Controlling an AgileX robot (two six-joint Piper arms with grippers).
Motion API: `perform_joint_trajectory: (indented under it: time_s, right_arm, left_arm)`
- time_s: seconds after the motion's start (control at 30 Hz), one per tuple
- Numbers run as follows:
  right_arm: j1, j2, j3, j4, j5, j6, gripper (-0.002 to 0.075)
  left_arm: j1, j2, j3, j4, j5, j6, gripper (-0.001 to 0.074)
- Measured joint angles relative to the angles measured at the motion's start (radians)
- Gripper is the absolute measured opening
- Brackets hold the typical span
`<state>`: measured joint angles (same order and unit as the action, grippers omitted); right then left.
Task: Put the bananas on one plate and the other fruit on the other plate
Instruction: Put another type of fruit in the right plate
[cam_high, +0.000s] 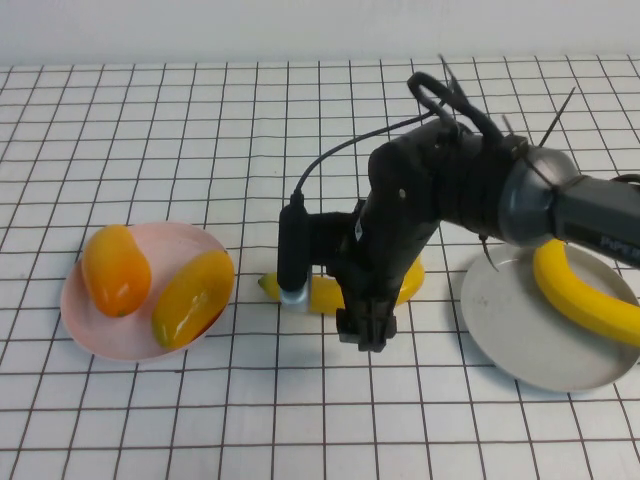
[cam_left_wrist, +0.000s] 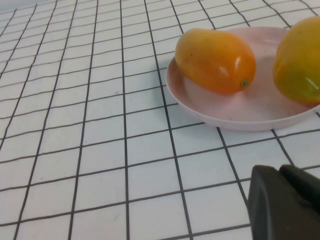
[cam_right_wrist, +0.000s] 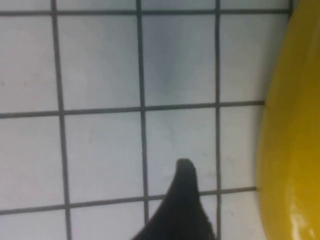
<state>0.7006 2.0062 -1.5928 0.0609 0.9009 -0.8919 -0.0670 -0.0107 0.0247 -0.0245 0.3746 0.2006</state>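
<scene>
Mangoes (cam_high: 150, 285) on pink plate (cam_high: 100, 335), bananas (cam_high: 585, 295) split, grey-blue plate (cam_high: 510, 345)

Two long curved yellow bananas (cam_high: 585, 292) (cam_high: 330, 292); two plump orange oval fruits (cam_high: 116, 270) (cam_high: 192, 298); two round shallow plates, pink (cam_high: 90, 325) and grey-blue (cam_high: 510, 330).

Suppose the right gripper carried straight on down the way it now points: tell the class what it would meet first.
Probably the banana lying on the tiled table. The right gripper points down over it with jaws open; one jaw may reach bare table beside it, since depth is unclear. The left gripper sits shut near the pink plate.
</scene>
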Motion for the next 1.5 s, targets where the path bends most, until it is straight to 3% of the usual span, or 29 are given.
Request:
perform_joint_trajectory:
  time_s: [0.43,0.53,0.63,0.67,0.87,1.0,1.33,1.5]
  right_arm:
    - [0.0,0.093,-0.009,-0.061,-0.12,0.024,0.0515]
    - [0.0,0.097,-0.009,-0.081,-0.152,0.083,0.044]
    - [0.0,0.103,-0.022,-0.121,-0.151,0.154,0.0309]
    - [0.0,0.107,-0.034,-0.137,-0.137,0.181,0.0317]
    - [-0.002,0.084,-0.166,-0.246,0.057,0.572,0.0317]
    - [-0.015,-0.019,-0.154,-0.262,0.168,0.828,0.0317]
    - [-0.021,-0.336,0.212,-0.409,0.195,1.151,0.0317]
    - [-0.081,-0.386,0.344,-0.433,0.178,1.255,0.0317]
  left_arm:
    - [0.0,0.0,0.0,0.0,0.0,0.0,-0.0004]
    - [0.0,0.0,0.0,0.0,0.0,0.0,-0.0004]
    - [0.0,0.0,0.0,0.0,0.0,0.0,-0.0004]
    - [0.0,0.0,0.0,0.0,0.0,0.0,-0.0004]
    - [0.0,0.0,0.0,0.0,0.0,0.0,-0.0004]
    - [0.0,0.0,0.0,0.0,0.0,0.0,-0.0004]
    - [0.0,0.0,0.0,0.0,0.0,0.0,-0.0004]
    - [0.0,0.0,0.0,0.0,0.0,0.0,-0.0004]
